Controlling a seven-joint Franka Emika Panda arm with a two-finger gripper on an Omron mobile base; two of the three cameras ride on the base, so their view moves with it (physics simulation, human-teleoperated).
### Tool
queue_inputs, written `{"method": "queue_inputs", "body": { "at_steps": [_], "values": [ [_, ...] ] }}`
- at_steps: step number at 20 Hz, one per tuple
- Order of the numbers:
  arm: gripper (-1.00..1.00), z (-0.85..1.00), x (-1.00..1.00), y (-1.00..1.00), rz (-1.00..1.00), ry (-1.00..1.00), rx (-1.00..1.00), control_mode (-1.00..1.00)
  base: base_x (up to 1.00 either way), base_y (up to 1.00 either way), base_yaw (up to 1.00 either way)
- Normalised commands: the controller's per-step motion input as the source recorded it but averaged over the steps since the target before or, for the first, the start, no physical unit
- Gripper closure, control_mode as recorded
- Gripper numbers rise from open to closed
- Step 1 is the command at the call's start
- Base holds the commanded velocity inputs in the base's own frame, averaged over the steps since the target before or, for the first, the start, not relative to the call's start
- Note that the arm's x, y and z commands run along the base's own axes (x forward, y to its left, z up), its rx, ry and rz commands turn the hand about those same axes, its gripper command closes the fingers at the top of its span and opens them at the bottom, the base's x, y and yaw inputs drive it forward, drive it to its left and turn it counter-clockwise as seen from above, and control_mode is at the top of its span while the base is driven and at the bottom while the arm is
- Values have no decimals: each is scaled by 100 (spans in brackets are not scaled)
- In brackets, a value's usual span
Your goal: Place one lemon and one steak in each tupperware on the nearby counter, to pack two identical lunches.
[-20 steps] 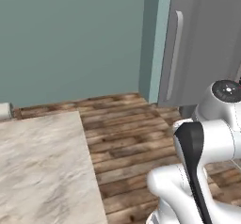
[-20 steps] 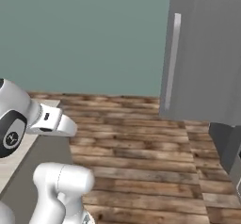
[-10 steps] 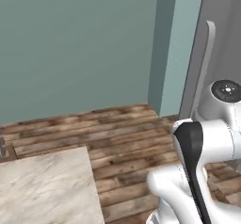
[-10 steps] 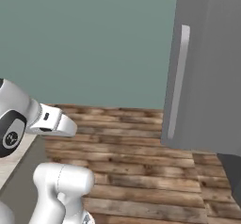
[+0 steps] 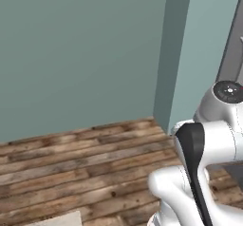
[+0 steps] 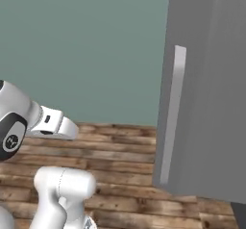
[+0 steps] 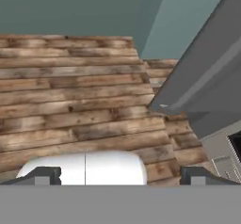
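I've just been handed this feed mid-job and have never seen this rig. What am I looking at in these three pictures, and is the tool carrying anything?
It is a white robot arm on a driving base. Two pictures come from cameras on the base, behind the arm to its left and right; the third looks along the hand. They show a plank floor, a teal wall and a tall grey fridge with a long handle. A corner of the marble counter peeks in low on the left view. The tool is open and holds nothing.

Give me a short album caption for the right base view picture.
White robot arm over a brown wooden plank floor, facing a teal wall beside a tall grey fridge with a long pale handle.
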Motion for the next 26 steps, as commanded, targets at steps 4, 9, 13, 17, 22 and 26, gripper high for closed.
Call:
{"method": "queue_inputs", "body": {
  "at_steps": [4,9,13,17,22,26],
  "values": [
    [-100,0,0,0,0,0,0,100,100,-41,0],
    [-100,0,0,0,0,0,0,100,100,-45,-3],
    [-100,0,0,0,0,0,0,100,99,-30,-18],
    [-100,0,0,0,0,0,0,100,87,-8,-27],
    [-100,0,0,0,0,0,0,100,31,-2,-41],
    [-100,0,0,0,0,0,0,100,-6,-12,-54]
  ]
}}
